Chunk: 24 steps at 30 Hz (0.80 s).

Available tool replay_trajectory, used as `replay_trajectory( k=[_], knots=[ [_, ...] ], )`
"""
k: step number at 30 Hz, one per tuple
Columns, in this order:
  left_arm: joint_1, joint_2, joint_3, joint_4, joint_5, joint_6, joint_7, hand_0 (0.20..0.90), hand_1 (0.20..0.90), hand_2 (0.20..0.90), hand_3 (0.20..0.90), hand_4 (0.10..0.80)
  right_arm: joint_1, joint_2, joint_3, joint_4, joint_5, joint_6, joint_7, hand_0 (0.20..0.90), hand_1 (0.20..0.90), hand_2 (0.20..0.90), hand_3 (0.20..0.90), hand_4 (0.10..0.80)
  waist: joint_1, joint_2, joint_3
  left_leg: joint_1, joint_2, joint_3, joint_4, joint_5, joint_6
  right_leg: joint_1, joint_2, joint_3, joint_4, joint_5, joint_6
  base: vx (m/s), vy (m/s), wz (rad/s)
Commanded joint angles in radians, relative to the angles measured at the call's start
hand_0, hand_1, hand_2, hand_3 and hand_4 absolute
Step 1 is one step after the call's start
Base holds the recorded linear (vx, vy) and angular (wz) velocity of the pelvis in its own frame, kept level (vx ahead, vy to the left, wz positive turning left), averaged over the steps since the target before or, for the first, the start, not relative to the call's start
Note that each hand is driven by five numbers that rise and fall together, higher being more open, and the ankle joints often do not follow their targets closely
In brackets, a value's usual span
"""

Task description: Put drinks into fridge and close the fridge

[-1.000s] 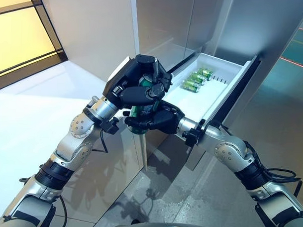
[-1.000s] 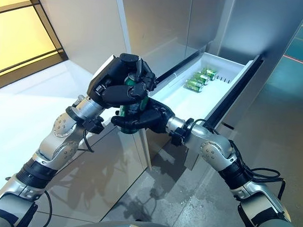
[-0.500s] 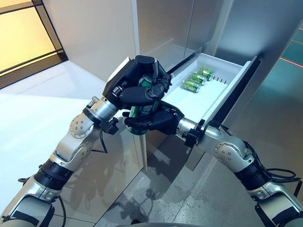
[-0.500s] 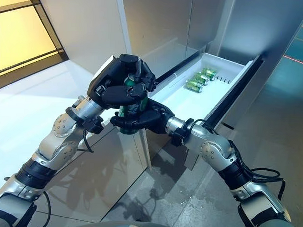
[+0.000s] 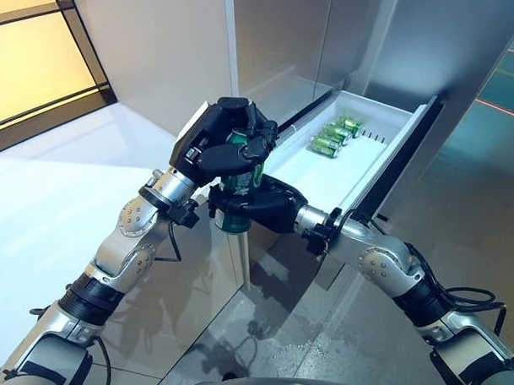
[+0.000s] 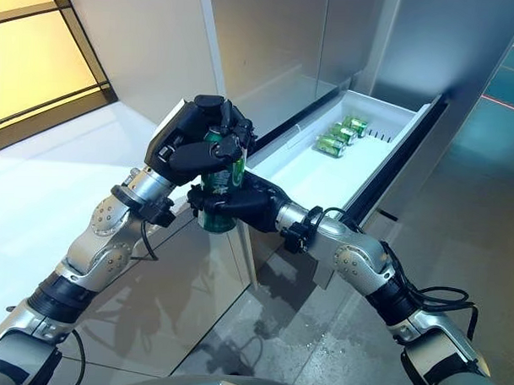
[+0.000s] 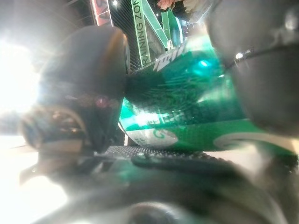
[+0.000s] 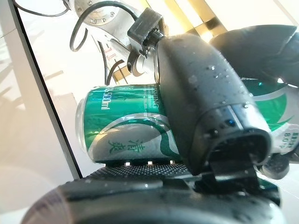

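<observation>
A green can (image 5: 235, 215) is held upright between both hands, in front of the near left corner of the fridge's open white drawer (image 5: 385, 155). My left hand (image 5: 210, 144) is curled over the can's top. My right hand (image 5: 265, 205) is curled round its lower half. The can's bottom end sticks out below the hands. In the left wrist view the can (image 7: 187, 93) lies against the fingers. In the right wrist view the can (image 8: 126, 126) lies behind the thumb (image 8: 205, 107). More green cans (image 5: 331, 136) lie on their sides at the drawer's far end.
The fridge's steel front (image 5: 279, 41) rises behind the drawer. A white surface (image 5: 55, 177) lies to the left, with a yellow-lit window (image 5: 25, 58) beyond it. Grey floor (image 5: 460, 191) lies to the right of the drawer.
Both hands have moved a little to the left with the can. More of the can's bottom end now shows below them.
</observation>
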Motion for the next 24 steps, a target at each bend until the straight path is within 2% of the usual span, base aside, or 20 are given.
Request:
replay_trajectory(
  k=[1,4,5,6,10,15,21,24],
  knots=[
    [-0.151,-0.077,-0.034,-0.123,0.008,-0.156,-0.074,0.300,0.300,0.300,0.200,0.100,-0.082,0.163,-0.073,-0.049,0.136,-0.113,0.009,0.300,0.300,0.300,0.200,0.100,0.015,-0.019,-0.074,0.027,-0.043,-0.050,0.028,-0.122,0.038,-0.053,-0.016,-0.050,0.051,-0.003,0.060,0.000,0.000,0.00],
    [-0.147,-0.080,-0.030,-0.121,0.017,-0.150,-0.075,0.305,0.305,0.305,0.205,0.105,-0.078,0.163,-0.084,-0.047,0.126,-0.134,-0.004,0.300,0.300,0.300,0.200,0.100,0.015,-0.019,-0.073,0.028,-0.042,-0.050,0.029,-0.123,0.037,-0.052,-0.015,-0.051,0.051,-0.004,0.059,0.000,0.000,0.00],
    [-0.144,-0.080,-0.030,-0.121,0.023,-0.146,-0.071,0.571,0.571,0.571,0.516,0.416,-0.078,0.161,-0.090,-0.047,0.120,-0.142,-0.008,0.300,0.300,0.300,0.200,0.100,0.015,-0.019,-0.073,0.028,-0.041,-0.049,0.029,-0.123,0.037,-0.051,-0.015,-0.052,0.050,-0.003,0.059,0.000,0.000,0.00],
    [-0.143,-0.079,-0.029,-0.120,0.034,-0.144,-0.062,0.900,0.900,0.900,0.900,0.800,-0.078,0.159,-0.093,-0.047,0.117,-0.149,-0.013,0.300,0.300,0.300,0.200,0.100,0.015,-0.019,-0.073,0.027,-0.041,-0.050,0.029,-0.122,0.036,-0.051,-0.014,-0.052,0.050,-0.003,0.058,0.000,0.000,0.00],
    [-0.135,-0.075,-0.016,-0.115,0.055,-0.167,-0.029,0.900,0.900,0.900,0.900,0.800,-0.082,0.151,-0.123,-0.045,0.093,-0.183,-0.041,0.300,0.300,0.300,0.200,0.100,0.016,-0.019,-0.071,0.028,-0.040,-0.052,0.029,-0.122,0.034,-0.048,-0.012,-0.055,0.048,-0.004,0.057,0.000,0.000,0.00],
    [-0.142,-0.035,0.029,-0.104,0.236,-0.299,0.101,0.900,0.900,0.900,0.900,0.800,-0.115,0.109,-0.187,-0.025,0.032,-0.221,-0.131,0.300,0.300,0.300,0.200,0.100,0.020,-0.023,-0.072,0.029,-0.039,-0.058,0.028,-0.122,0.030,-0.045,-0.012,-0.063,0.048,-0.007,0.055,0.000,0.000,0.00],
    [-0.155,0.019,0.114,-0.111,0.266,-0.344,0.195,0.900,0.900,0.900,0.900,0.800,-0.163,0.045,-0.284,0.058,-0.042,-0.229,-0.225,0.300,0.300,0.300,0.200,0.100,0.027,-0.030,-0.077,0.025,-0.038,-0.070,0.025,-0.116,0.027,-0.047,-0.010,-0.072,0.053,-0.008,0.050,0.000,-0.009,0.02],
    [-0.161,0.022,0.146,-0.110,0.224,-0.319,0.199,0.900,0.900,0.900,0.900,0.800,-0.184,0.013,-0.328,0.115,-0.056,-0.226,-0.277,0.300,0.300,0.300,0.200,0.100,0.032,-0.033,-0.080,0.025,-0.037,-0.078,0.022,-0.116,0.024,-0.045,-0.009,-0.076,0.055,-0.013,0.049,0.000,-0.019,0.08]
  ],
)
